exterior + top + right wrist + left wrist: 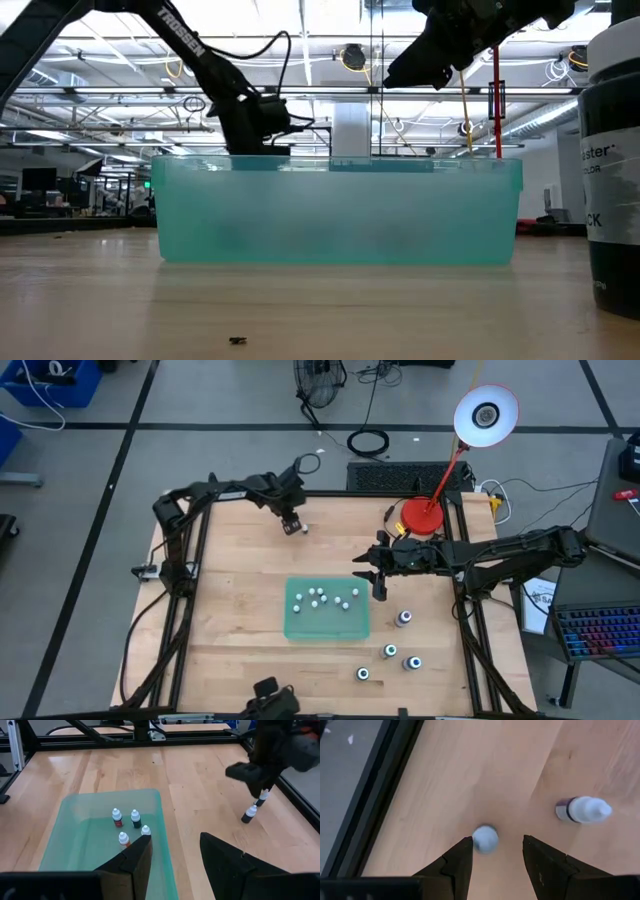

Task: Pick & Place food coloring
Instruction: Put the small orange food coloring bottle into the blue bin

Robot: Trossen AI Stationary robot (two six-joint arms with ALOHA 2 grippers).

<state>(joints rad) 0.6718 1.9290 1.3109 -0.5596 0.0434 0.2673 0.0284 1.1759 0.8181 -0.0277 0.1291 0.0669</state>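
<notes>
My left gripper is open near the table's far edge, pointing down. An upright whitish-capped food coloring bottle stands between its fingers, close to one finger. A second bottle with a dark body stands beside it on the wood. My right gripper hangs open and empty above the far right corner of the green tray. Several small bottles stand upright inside the tray. Several bigger bottles stand on the table to the tray's right. My left gripper straddles the upright bottle's cap from above, pointing down. The cap lies right against one finger in the wrist view, but I cannot tell whether that finger touches it. The bottle stands on the table.
A red-based lamp stands at the far right corner, and the table's metal frame runs along both sides. In the low view a large dark bottle stands close at the near right. Bare wood lies left of the tray.
</notes>
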